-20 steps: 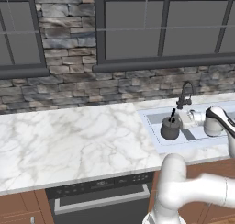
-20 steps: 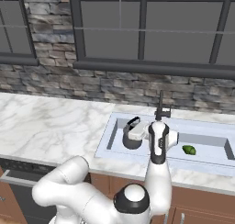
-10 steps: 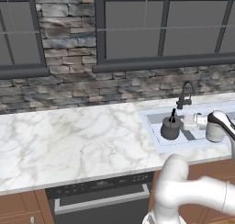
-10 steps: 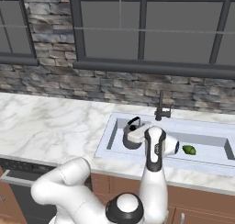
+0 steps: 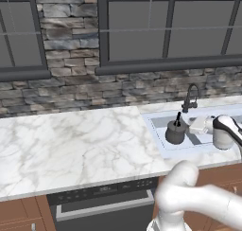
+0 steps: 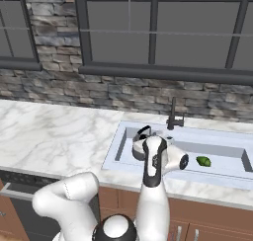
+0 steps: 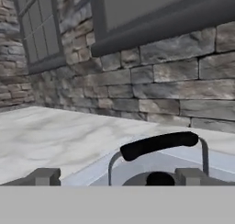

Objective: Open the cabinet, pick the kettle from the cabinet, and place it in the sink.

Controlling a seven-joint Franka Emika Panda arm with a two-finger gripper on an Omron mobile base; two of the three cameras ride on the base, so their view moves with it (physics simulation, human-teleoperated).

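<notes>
The dark-grey kettle point(image 5: 176, 130) stands upright in the left part of the white sink point(image 5: 156, 139), also seen at kettle point(image 6: 138, 148) in the sink point(image 6: 222, 172). My gripper point(image 5: 193, 126) hovers over it, open, with the handle between its fingers but not held. In the hand view the kettle's black arched handle point(image 7: 158, 145) sits in front of the open gripper point(image 7: 117, 176), with the fingertips point(image 7: 43, 176) wide apart on either side and not touching it. The cabinet is below the counter.
A dark gooseneck faucet point(image 5: 190, 98) rises behind the basin. A small green object point(image 6: 203, 161) lies in the sink's right half. White marble counter point(image 5: 75, 145) stretches left, over a dark dishwasher front point(image 5: 104, 201). A stone wall and windows stand behind.
The hand has moved slightly over the kettle, and the arm's elbow has shifted. The kettle has stayed put in the sink.
</notes>
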